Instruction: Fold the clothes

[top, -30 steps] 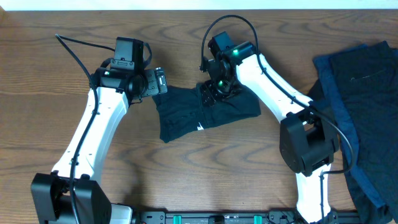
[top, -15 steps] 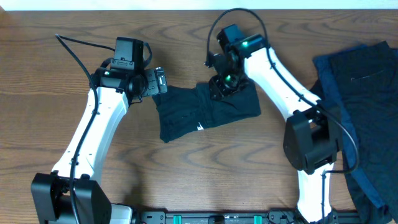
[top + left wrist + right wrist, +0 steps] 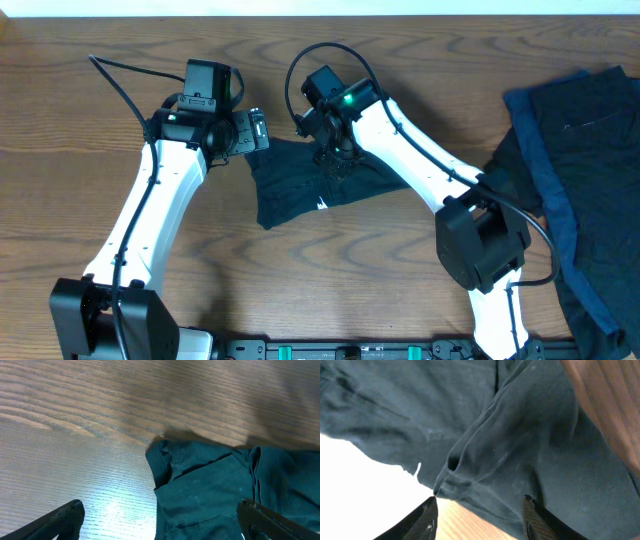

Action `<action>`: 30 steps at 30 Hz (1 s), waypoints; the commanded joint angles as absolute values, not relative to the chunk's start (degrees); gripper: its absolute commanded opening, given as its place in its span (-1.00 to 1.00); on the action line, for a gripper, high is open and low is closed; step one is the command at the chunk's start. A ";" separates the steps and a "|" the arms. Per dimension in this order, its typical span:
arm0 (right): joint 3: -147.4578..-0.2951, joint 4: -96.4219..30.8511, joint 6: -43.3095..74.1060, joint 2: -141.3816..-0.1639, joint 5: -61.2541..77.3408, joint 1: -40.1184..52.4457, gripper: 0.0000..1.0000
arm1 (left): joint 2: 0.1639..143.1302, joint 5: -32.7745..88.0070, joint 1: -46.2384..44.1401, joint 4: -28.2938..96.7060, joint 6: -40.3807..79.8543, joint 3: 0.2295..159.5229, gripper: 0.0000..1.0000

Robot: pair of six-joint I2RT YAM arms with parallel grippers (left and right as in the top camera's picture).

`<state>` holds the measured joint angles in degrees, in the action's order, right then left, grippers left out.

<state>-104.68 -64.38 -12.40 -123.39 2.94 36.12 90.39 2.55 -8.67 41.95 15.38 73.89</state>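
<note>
Overhead: dark T-shirt [image 3: 285, 195] lies crumpled mid-table [image 3: 400, 60], nearer the far edge, w/ white label [image 3: 321, 204] on its near side. L gripper [image 3: 262, 131] at shirt's far-left corner, jaws wide. R gripper [image 3: 336, 160] above shirt's far-middle, jaws part-way apart over a cloth ridge. Other clothes [image 3: 590, 140], navy plus a blue piece, heaped at right edge.
</note>
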 commanded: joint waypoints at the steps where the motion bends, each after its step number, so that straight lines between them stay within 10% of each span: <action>1: -101.93 -62.87 -13.34 -123.87 1.39 36.45 0.00 | 90.65 0.62 -8.32 41.91 15.35 73.34 0.98; 30: -95.96 -54.96 -13.34 -123.87 8.38 36.82 -0.07 | 90.67 -5.63 -1.34 42.98 23.24 73.34 0.97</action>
<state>-96.36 -55.24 -12.82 -123.39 7.77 36.14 90.39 -4.73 -1.50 42.83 22.55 73.89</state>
